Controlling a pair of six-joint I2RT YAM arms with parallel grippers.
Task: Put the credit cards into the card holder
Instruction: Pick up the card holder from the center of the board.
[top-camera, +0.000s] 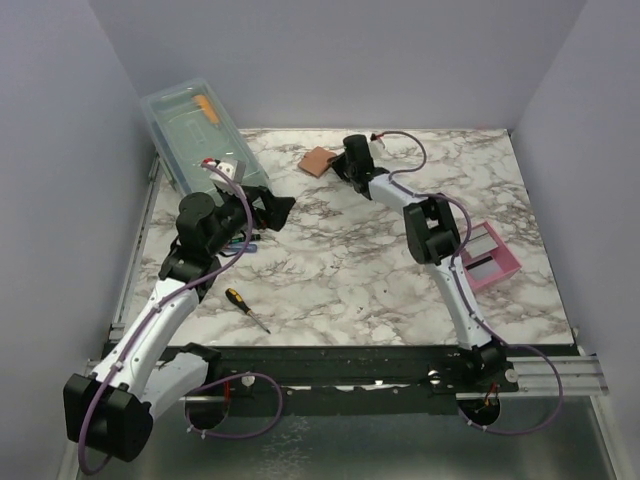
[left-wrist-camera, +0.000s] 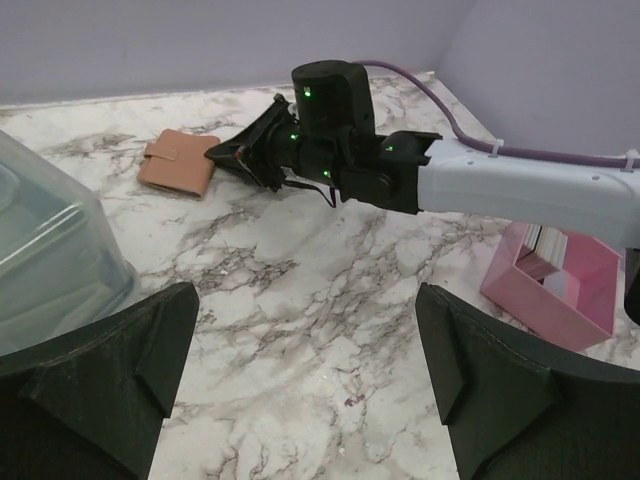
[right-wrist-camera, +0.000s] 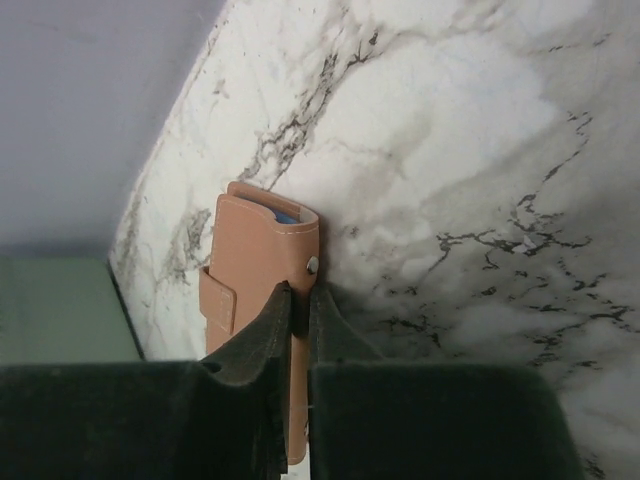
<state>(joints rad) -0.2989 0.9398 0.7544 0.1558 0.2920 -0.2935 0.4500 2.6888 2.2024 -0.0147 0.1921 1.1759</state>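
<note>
Marble top (top-camera: 350, 270), card holder (top-camera: 317, 161) lying diagonal (pinched)

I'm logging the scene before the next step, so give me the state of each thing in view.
card holder, folded shut, flat on the table
right gripper, shut on the card holder's edge
left gripper, open, holding nothing
pink tray, open side up, contents unclear
screwdriver, lying flat on the table
</note>
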